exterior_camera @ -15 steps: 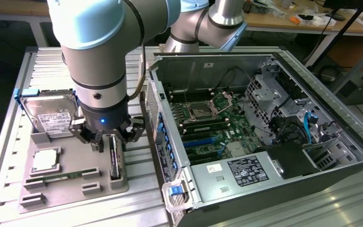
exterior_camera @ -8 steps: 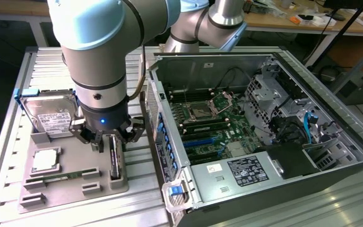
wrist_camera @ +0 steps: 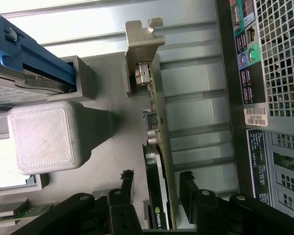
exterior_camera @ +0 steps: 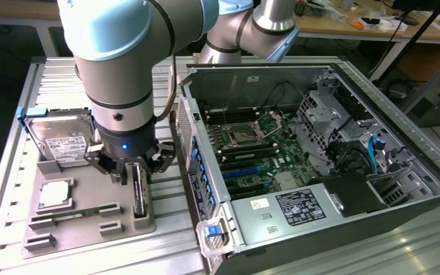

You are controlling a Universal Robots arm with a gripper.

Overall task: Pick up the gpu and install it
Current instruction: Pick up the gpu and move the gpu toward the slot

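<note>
Lower left, the black gripper point(exterior_camera: 137, 173), fingers point(wrist_camera: 187, 183) released, straddles the upright, thin green-and-black gpu point(exterior_camera: 138, 197); an off-centre squeeze could tip it.

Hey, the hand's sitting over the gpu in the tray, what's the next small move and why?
Probably close the hand on the gpu. Its fingers flank the card, which stands on edge in the grey tray, with small gaps on both sides, so nothing is gripped yet.
</note>
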